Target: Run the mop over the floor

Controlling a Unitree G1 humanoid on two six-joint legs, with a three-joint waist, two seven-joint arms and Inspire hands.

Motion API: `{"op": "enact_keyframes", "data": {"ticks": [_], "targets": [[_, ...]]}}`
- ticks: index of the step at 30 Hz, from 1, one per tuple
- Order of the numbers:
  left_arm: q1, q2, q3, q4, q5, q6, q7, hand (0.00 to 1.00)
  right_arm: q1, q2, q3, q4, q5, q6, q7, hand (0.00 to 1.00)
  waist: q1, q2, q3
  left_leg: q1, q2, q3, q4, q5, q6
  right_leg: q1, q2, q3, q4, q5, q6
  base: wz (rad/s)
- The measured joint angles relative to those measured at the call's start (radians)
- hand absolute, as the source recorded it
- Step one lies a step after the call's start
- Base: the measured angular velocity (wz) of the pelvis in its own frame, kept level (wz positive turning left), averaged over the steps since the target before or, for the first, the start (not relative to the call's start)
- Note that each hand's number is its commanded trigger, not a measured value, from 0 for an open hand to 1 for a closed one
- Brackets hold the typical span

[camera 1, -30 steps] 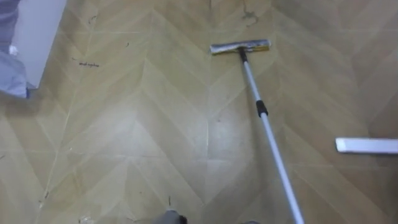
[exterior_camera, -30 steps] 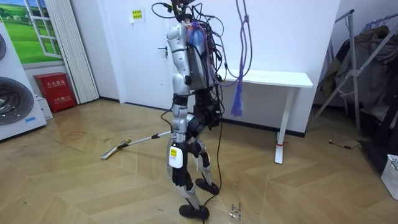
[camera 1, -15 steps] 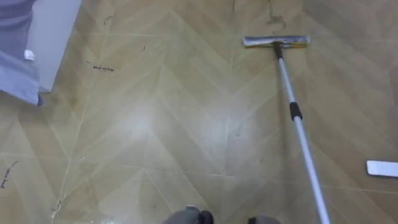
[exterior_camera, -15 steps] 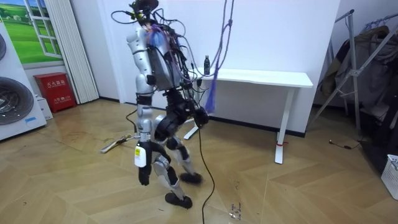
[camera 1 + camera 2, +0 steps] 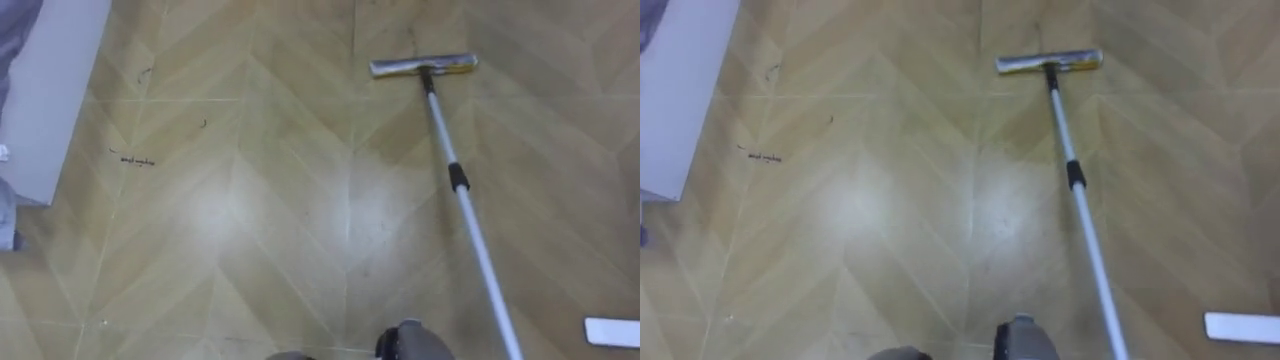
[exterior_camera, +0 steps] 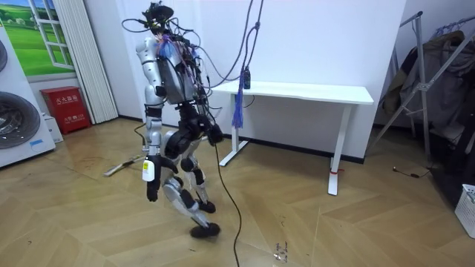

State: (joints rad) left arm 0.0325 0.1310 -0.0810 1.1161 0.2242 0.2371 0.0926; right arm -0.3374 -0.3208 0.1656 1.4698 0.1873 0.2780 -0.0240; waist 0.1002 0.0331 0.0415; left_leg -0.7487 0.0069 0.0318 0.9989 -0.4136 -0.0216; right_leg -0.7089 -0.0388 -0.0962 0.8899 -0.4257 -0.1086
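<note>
Mop (image 5: pixel 459 178) stretches ahead-right; left robot hand (image 6: pixel 151 191) hangs apart, grip state untellable.

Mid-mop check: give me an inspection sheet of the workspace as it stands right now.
Surface: wood-pattern floor, dark scuff marks toward the left.
Job's things: mop, mop head flat on the floor ahead, pole running to the lower right.
Clutter: white flat strip on the floor at right; white panel at the left edge.
Hands: left hand hangs at the robot's side, off the mop.
Cables: one on the floor near the clothes rack, besides the robot's own.
Surroundings: white desk, red box, washing machine, clothes rack.
</note>
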Motion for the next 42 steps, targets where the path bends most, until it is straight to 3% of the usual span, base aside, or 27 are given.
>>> {"op": "enact_keyframes", "data": {"ticks": [1,3,4,5,7,9,10,11,12,13,15,16,18,20,21,23,26,29,30,32,34,35,37,38,40,41,42], "targets": [[-0.007,0.005,0.001,-0.001,-0.001,-0.001,0.007,0.00,-0.046,-0.004,0.003,-0.007,0.017,-0.013,0.005,1.00,0.022,-0.012,0.0051,-0.046,0.001,0.011,-0.109,0.015,-0.002,0.021,0.005,-0.001,-0.024,-0.006,0.004,0.05],[-0.004,0.005,0.000,-0.001,-0.009,-0.003,0.005,0.00,-0.072,-0.004,0.005,-0.030,0.046,-0.027,0.009,1.00,0.042,-0.024,0.0048,-0.077,-0.009,0.013,-0.231,0.119,0.023,0.071,0.001,-0.004,-0.051,-0.025,0.018,0.16],[-0.001,0.007,0.000,-0.003,-0.032,-0.005,-0.002,0.00,-0.071,-0.003,0.007,-0.035,0.063,-0.030,0.026,1.00,0.042,-0.034,-0.0009,-0.073,-0.027,0.014,-0.273,0.190,0.046,0.106,-0.011,-0.005,-0.058,-0.049,0.034,0.38],[0.005,0.007,0.000,0.001,-0.036,-0.005,-0.016,0.00,-0.058,-0.004,0.007,-0.034,0.085,-0.029,0.037,1.00,0.037,-0.040,-0.0047,-0.054,-0.038,0.027,-0.267,0.204,0.082,0.134,-0.026,-0.007,-0.057,-0.076,0.051,0.51],[-0.017,0.004,0.000,0.000,-0.034,-0.004,-0.034,0.00,-0.009,-0.008,0.006,-0.032,0.103,-0.030,0.050,1.00,0.031,-0.040,-0.0062,-0.031,-0.050,0.051,-0.259,0.173,0.113,0.159,-0.036,0.008,-0.043,-0.080,0.061,0.60],[-0.039,0.003,0.000,0.005,-0.033,-0.007,-0.043,0.00,0.055,-0.017,0.006,-0.015,0.100,-0.031,0.062,1.00,0.030,-0.039,-0.0069,-0.004,-0.067,0.063,-0.249,0.135,0.132,0.154,-0.055,0.019,0.026,-0.061,0.096,0.40],[-0.041,0.000,0.001,0.005,-0.033,-0.014,-0.044,0.00,0.094,-0.028,0.006,0.007,0.086,-0.032,0.062,1.00,0.030,-0.032,-0.0117,0.021,-0.078,0.065,-0.248,0.112,0.142,0.142,-0.064,0.031,0.087,-0.027,0.130,0.07],[-0.036,-0.001,0.004,0.005,-0.028,-0.016,-0.044,0.00,0.145,-0.037,0.006,0.014,0.056,-0.032,0.052,1.00,0.019,-0.018,-0.0207,0.049,-0.092,0.057,-0.255,0.091,0.149,0.131,-0.063,0.045,0.141,0.016,0.140,0.05],[-0.035,-0.001,0.009,0.007,-0.022,-0.017,-0.043,0.00,0.174,-0.040,0.005,0.014,0.046,-0.033,0.046,1.00,0.011,-0.008,-0.0253,0.064,-0.096,0.053,-0.260,0.082,0.153,0.122,-0.061,0.053,0.160,0.025,0.142,0.06],[-0.034,-0.002,0.020,0.003,-0.019,-0.017,-0.036,0.00,0.229,-0.042,0.004,0.014,0.046,-0.036,0.036,1.00,0.003,0.015,-0.0368,0.081,-0.096,0.043,-0.269,0.070,0.155,0.087,-0.057,0.058,0.168,0.025,0.143,0.08],[-0.032,0.000,0.018,-0.006,-0.021,-0.018,-0.018,0.00,0.291,-0.029,0.006,0.009,0.046,-0.036,0.025,1.00,-0.016,0.036,-0.0397,0.117,-0.095,0.040,-0.303,0.069,0.155,0.017,-0.060,0.058,0.122,0.024,0.142,0.00],[-0.027,-0.001,0.015,-0.005,-0.026,-0.017,-0.012,0.00,0.320,-0.017,0.005,0.007,0.047,-0.037,0.024,1.00,-0.027,0.047,-0.0430,0.143,-0.091,0.040,-0.333,0.067,0.153,-0.012,-0.065,0.057,0.023,0.032,0.134,-0.13],[-0.009,-0.001,0.014,-0.006,-0.034,-0.014,-0.006,0.00,0.355,0.007,0.003,0.006,0.046,-0.037,0.024,1.00,-0.048,0.048,-0.0436,0.195,-0.089,0.042,-0.377,0.062,0.141,-0.032,-0.069,0.067,-0.150,0.089,0.119,-0.12],[0.022,-0.007,0.017,-0.006,-0.033,-0.008,-0.005,0.00,0.407,0.027,-0.010,-0.010,0.029,-0.033,0.028,1.00,-0.053,0.044,-0.0438,0.256,-0.072,0.040,-0.398,0.034,0.112,-0.016,-0.057,0.059,-0.234,0.198,0.106,-0.12],[0.033,-0.007,0.017,-0.006,-0.033,-0.007,-0.006,0.00,0.413,0.028,-0.013,-0.019,0.019,-0.027,0.028,1.00,-0.053,0.046,-0.0456,0.264,-0.064,0.036,-0.396,0.026,0.102,-0.002,-0.050,0.048,-0.238,0.200,0.103,-0.20],[0.043,-0.005,0.020,0.006,-0.036,0.022,-0.006,0.00,0.399,0.041,-0.018,-0.032,0.003,-0.003,0.026,1.00,-0.056,0.051,-0.0434,0.269,-0.036,0.019,-0.335,0.003,0.067,0.019,-0.031,0.019,-0.208,0.177,0.066,-0.08],[0.044,-0.007,0.018,0.004,-0.037,0.034,-0.009,0.00,0.312,0.038,-0.032,-0.010,-0.033,0.024,0.025,1.00,-0.051,0.037,-0.0264,0.213,-0.003,0.022,-0.131,0.011,0.046,0.040,-0.008,0.010,-0.130,0.096,0.033,0.02],[0.034,-0.006,-0.002,-0.003,-0.038,0.032,-0.007,0.00,0.161,-0.002,-0.029,0.013,-0.056,0.042,0.020,1.00,-0.039,0.017,-0.0157,0.147,-0.003,0.009,-0.002,0.043,0.010,0.042,0.006,0.032,-0.065,0.029,0.013,0.03],[0.030,-0.005,-0.003,-0.008,-0.038,0.032,-0.007,0.00,0.130,-0.009,-0.028,0.011,-0.059,0.043,0.019,1.00,-0.035,0.010,-0.0116,0.128,-0.005,0.017,-0.007,0.038,0.014,0.042,0.007,0.034,-0.062,0.024,0.011,0.00],[0.028,0.009,0.001,-0.030,-0.037,0.023,-0.006,0.00,0.018,-0.023,-0.003,-0.017,-0.033,0.038,0.012,1.00,0.015,-0.020,0.0007,0.025,-0.010,0.026,-0.095,0.041,0.014,0.052,0.024,0.041,-0.070,0.022,0.006,-0.29],[0.035,0.011,0.001,-0.039,-0.037,0.024,-0.007,0.00,-0.021,-0.024,0.009,-0.039,-0.012,0.031,0.014,1.00,0.042,-0.027,-0.0008,-0.019,-0.021,0.027,-0.237,0.075,0.006,0.089,0.034,0.035,-0.086,0.008,-0.002,-0.17],[0.041,0.012,-0.001,-0.038,-0.041,0.022,-0.011,0.00,-0.040,-0.021,0.010,-0.049,0.007,0.024,0.022,1.00,0.048,-0.037,-0.0011,-0.032,-0.029,0.036,-0.303,0.154,0.033,0.128,0.035,0.034,-0.097,-0.011,0.001,0.00],[0.042,0.011,0.000,-0.037,-0.045,0.017,-0.021,0.00,-0.034,-0.018,0.010,-0.056,0.007,0.017,0.042,1.00,0.046,-0.043,-0.0098,-0.015,-0.041,0.046,-0.354,0.235,0.069,0.184,0.027,0.033,-0.111,-0.045,0.015,0.16],[0.038,0.011,0.000,-0.036,-0.045,0.013,-0.032,0.00,-0.020,-0.022,0.009,-0.056,0.007,0.016,0.051,1.00,0.041,-0.047,-0.0133,0.000,-0.040,0.061,-0.339,0.236,0.095,0.206,0.021,0.032,-0.112,-0.063,0.029,0.22],[0.020,0.008,0.001,-0.033,-0.041,0.011,-0.047,0.00,0.028,-0.032,0.009,-0.050,0.005,0.011,0.059,1.00,0.043,-0.047,-0.0134,0.007,-0.046,0.067,-0.295,0.195,0.117,0.202,0.010,0.036,-0.043,-0.062,0.046,0.21],[0.010,0.006,0.001,-0.033,-0.034,0.009,-0.050,0.00,0.069,-0.038,0.009,-0.034,0.000,0.007,0.060,1.00,0.040,-0.042,-0.0131,0.024,-0.058,0.065,-0.267,0.156,0.128,0.172,-0.009,0.034,0.063,-0.031,0.092,0.20],[0.007,0.005,0.001,-0.034,-0.034,0.007,-0.052,0.00,0.096,-0.040,0.009,-0.027,-0.004,0.007,0.058,1.00,0.037,-0.035,-0.0163,0.036,-0.062,0.062,-0.254,0.137,0.131,0.159,-0.015,0.037,0.112,-0.008,0.111,0.16]]}}
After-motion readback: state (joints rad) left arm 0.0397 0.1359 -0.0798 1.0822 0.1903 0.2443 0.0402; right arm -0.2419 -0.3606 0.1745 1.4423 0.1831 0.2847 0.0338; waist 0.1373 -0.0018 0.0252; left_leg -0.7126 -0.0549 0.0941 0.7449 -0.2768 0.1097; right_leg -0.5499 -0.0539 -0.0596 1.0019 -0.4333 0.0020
